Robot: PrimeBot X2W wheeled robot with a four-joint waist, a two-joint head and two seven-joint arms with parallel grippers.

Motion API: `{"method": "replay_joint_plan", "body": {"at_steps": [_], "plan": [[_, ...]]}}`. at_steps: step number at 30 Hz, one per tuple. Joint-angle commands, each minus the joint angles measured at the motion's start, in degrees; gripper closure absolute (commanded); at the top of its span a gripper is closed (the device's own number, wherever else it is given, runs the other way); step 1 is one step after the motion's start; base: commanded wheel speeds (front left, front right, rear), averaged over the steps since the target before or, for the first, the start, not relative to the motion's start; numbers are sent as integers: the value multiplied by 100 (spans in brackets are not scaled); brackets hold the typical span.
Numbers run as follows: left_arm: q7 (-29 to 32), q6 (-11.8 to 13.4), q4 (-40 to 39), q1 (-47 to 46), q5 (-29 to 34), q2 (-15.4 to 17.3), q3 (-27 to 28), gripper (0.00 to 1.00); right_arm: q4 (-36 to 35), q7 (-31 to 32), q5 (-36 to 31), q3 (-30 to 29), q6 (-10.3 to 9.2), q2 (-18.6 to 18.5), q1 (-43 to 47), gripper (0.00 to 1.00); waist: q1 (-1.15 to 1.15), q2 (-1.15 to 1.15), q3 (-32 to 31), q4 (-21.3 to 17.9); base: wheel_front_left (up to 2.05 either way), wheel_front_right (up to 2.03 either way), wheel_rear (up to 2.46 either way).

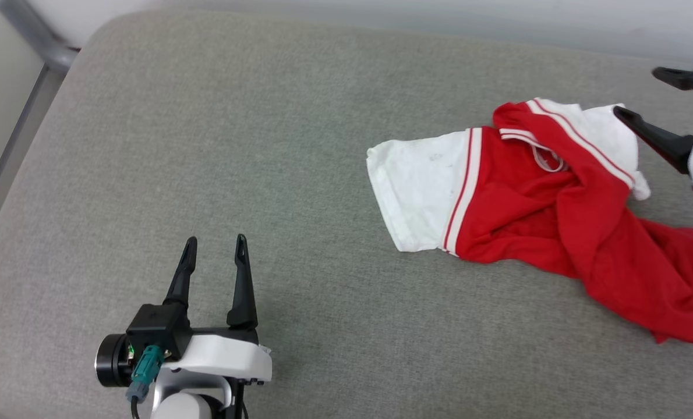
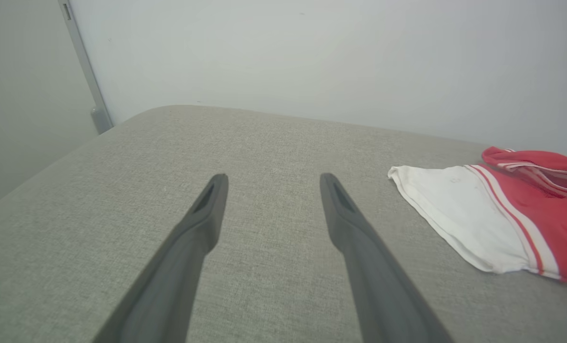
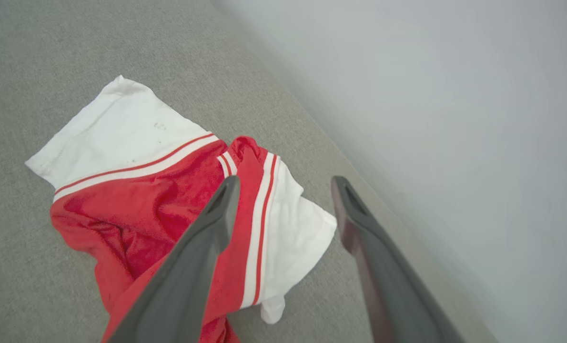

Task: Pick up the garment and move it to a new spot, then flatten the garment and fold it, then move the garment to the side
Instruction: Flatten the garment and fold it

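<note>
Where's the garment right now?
Head view: the garment lies crumpled on the right side of the grey cushion, near its far edge, beside the right gripper.

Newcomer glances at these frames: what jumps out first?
The crumpled red garment on the right half of the grey padded surface grabs the eye, with its white sleeve spread flat toward the middle. The right tool hangs open at the garment's far right end. The left tool sits open at the lower left, well apart from the cloth.
</note>
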Motion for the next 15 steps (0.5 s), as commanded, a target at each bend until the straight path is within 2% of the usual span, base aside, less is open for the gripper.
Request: {"method": "replay_joint_plan", "body": {"at_steps": [1, 5, 9, 15], "plan": [[-15, -16, -28, 112, 51, -2, 54, 0, -179, 132, 123, -101, -8, -185, 138, 0, 1, 0, -241, -220, 0, 0, 0], [-15, -67, -50, 195, 96, -3, 87, 0, -637, 733, 506, -306, -8, -678, 346, 0, 1, 0, -330, -287, 0, 0, 0], [-15, -99, -53, 234, 134, -3, 99, 0, -1095, 1657, 924, -348, -8, -1083, 549, 0, 1, 0, -358, -301, 0, 0, 0], [-15, -112, -81, 233, 132, -2, 47, 0, -1511, 2856, 1279, -208, -7, -1328, 907, 0, 1, 0, -295, -267, 0, 0, 0]]}}
